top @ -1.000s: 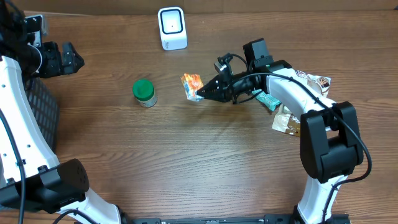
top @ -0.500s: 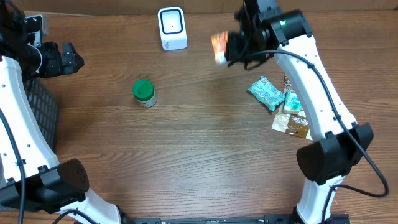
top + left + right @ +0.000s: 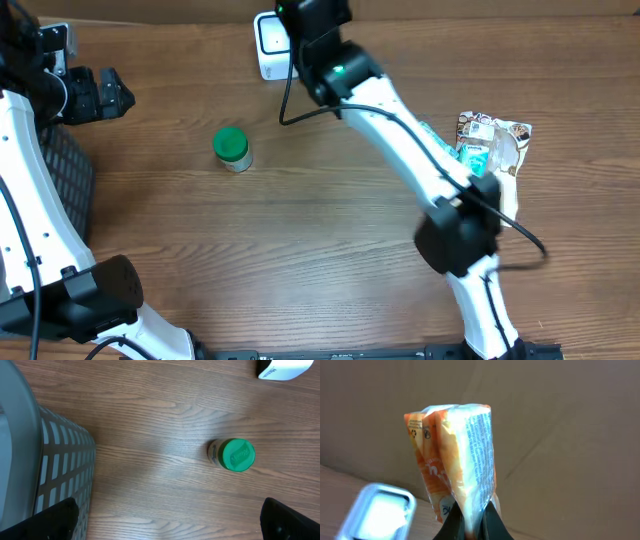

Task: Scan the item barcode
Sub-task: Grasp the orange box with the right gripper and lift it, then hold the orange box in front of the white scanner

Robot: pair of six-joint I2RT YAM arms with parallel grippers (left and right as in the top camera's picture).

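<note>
Open wood lies around the green-lidded jar (image 3: 231,148), between the basket (image 3: 70,175) and the right arm (image 3: 400,130) slanting across.

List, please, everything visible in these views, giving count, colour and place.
wooden table: one, brown, under everything.
box-shaped plastic barcode scanner: one, white, far edge, partly hidden.
green-lidded jar: one, green lid, left of centre, upright.
mesh plastic basket: one, grey, left edge.
loose foil snack packets: at least two, teal and white-brown, right side.
orange foil snack packet: one, orange and white, held up near the scanner.
left claw: one, black, open and empty, near the basket.
right claw: one, black, shut on that packet.
</note>
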